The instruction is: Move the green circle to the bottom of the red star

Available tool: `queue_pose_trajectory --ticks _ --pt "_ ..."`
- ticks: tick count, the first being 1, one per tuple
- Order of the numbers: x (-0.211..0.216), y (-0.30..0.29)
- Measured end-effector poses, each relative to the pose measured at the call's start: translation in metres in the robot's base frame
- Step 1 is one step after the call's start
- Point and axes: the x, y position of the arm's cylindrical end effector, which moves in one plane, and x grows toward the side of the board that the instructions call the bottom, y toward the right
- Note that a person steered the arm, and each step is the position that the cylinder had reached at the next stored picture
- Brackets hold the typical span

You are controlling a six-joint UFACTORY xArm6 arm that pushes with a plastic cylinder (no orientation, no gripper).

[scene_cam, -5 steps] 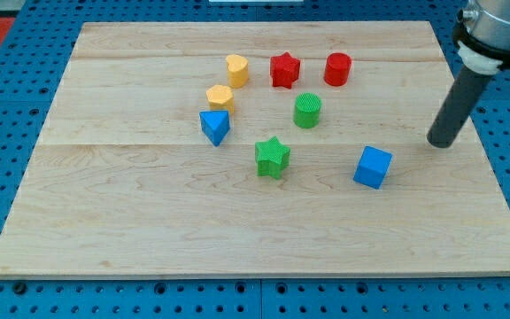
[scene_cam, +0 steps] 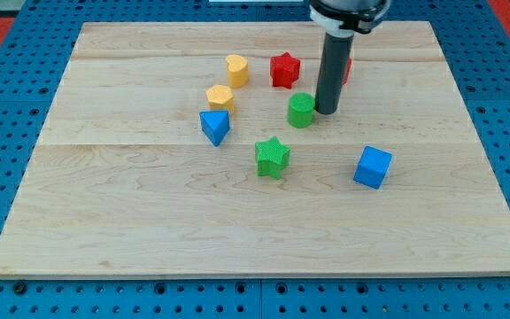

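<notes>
The green circle [scene_cam: 301,111] sits on the wooden board, below and slightly right of the red star [scene_cam: 284,69]. My tip [scene_cam: 327,110] is down on the board right against the green circle's right side. The rod rises from there and covers most of the red cylinder [scene_cam: 347,67] behind it.
A yellow heart-like block [scene_cam: 236,69] and a yellow hexagon [scene_cam: 220,97] lie left of the red star. A blue triangle [scene_cam: 215,127] is below them. A green star [scene_cam: 273,157] lies below the green circle. A blue cube [scene_cam: 373,167] is at the lower right.
My tip has swung from the board's right edge leftward to the green circle's right side. The green circle has shifted a little to the left.
</notes>
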Motion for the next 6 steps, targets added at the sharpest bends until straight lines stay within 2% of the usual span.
queue_pose_trajectory --ticks 5,6 --pt "-0.001 -0.023" --pt "-0.018 -0.020"
